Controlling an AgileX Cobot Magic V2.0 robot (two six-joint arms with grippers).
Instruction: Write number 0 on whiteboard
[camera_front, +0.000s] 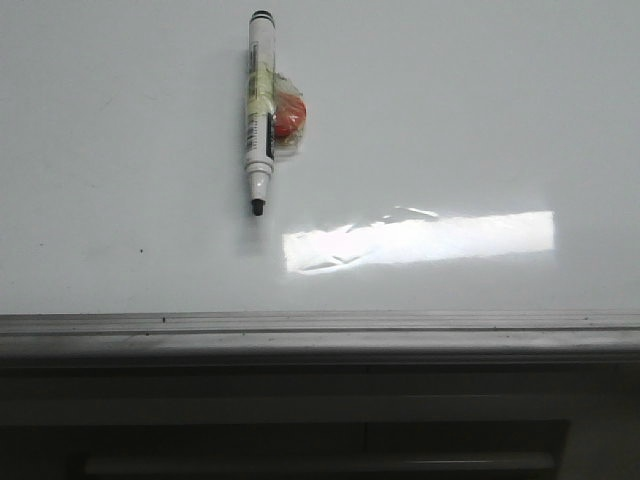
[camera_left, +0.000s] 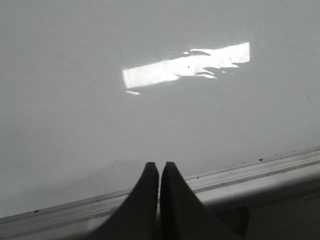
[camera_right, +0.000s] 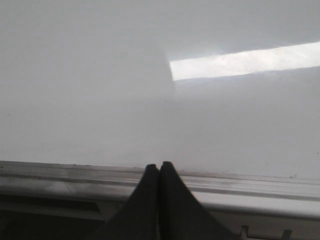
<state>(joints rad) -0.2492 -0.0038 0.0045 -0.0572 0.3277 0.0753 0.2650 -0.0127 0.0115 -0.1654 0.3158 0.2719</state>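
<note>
Whiteboard (camera_front: 120, 150) blank, no 0 drawn yet; marker (camera_front: 259, 110) lies uncapped beyond the glare patch (camera_front: 420, 240), long axis pointing back at me; left claw (camera_left: 159, 166) nearer, right claw (camera_right: 159, 166) likewise pressed together, empty

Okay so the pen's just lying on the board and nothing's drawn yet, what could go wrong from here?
1. The marker lies flat and uncapped on the whiteboard; a grab could drag its tip and leave a stray mark.
2. A red round thing wrapped in clear film sits against its barrel and may get in the fingers' way.
3. Both grippers, left and right, are shut near the frame edge; one must open before reaching.
</note>
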